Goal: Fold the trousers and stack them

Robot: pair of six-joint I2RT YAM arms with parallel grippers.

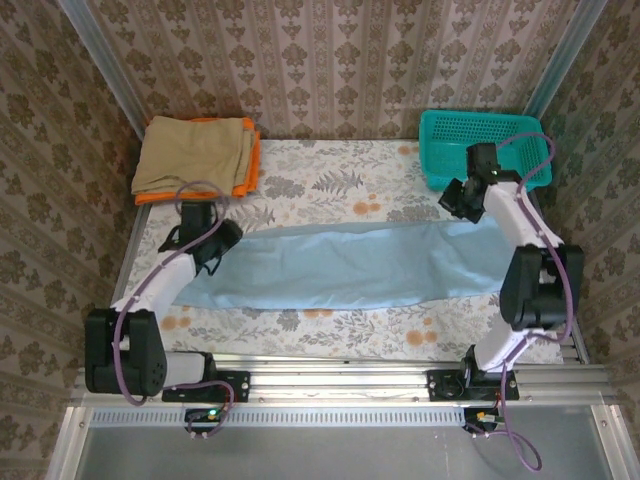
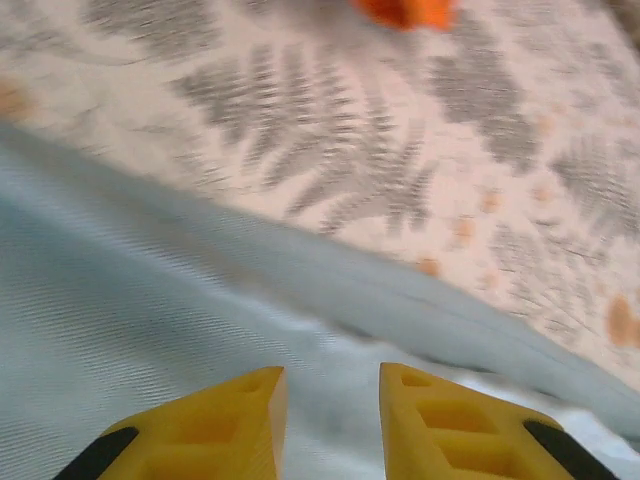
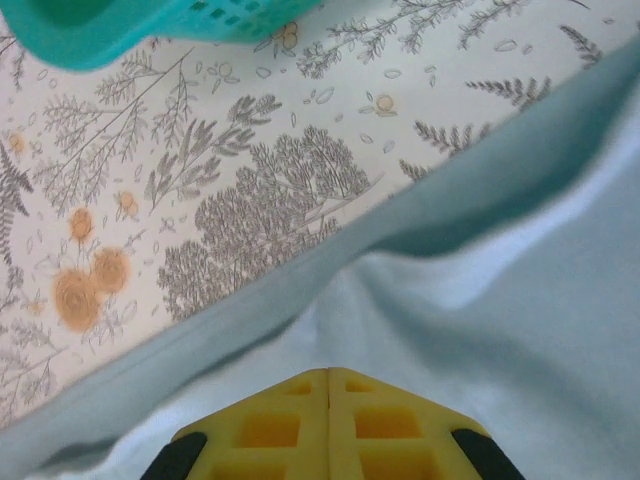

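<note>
Long pale-blue soft-cloth trousers (image 1: 350, 265) span the floral tabletop (image 1: 330, 190) edge to edge: left gripper (image 2: 332, 388) gapes over its end, right gripper (image 3: 328, 380) hovers over the other

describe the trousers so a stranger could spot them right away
On the flower-print table, look across the middle. The trousers are the long pale blue cloth spread flat there, unlike the folded tan and orange cloths in the far left corner.

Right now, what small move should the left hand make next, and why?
Probably lower and close the left hand on the trousers: its fingers stand apart just above the cloth near its edge, while the right hand looks shut on nothing above the other end.
</note>
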